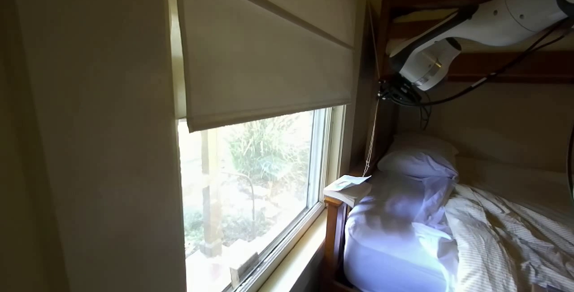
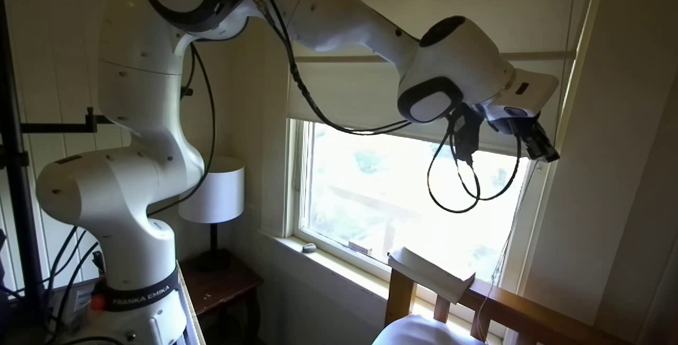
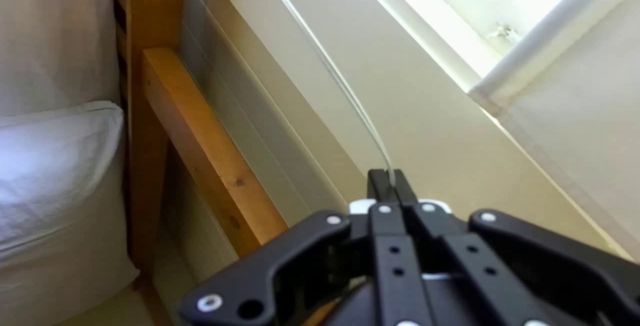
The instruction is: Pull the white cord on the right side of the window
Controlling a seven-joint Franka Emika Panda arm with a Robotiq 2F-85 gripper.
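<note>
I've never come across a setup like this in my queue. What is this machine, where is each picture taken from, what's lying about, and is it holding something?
The white machine is a Franka Emika Panda robot arm, with several joints. Two pictures come from cameras standing outside it, looking at the window and its fabric shade from different places. The third comes from a camera on the arm's wrist, looking past the black end effector.

What looks like a book lies on the wooden bed frame; a pillow and rumpled bedding lie on the mattress. A lamp stands on the side table.

As for holding: the end effector's tips pinch the white cord, which hangs by the window's edge. How tightly can't be told from here.
</note>
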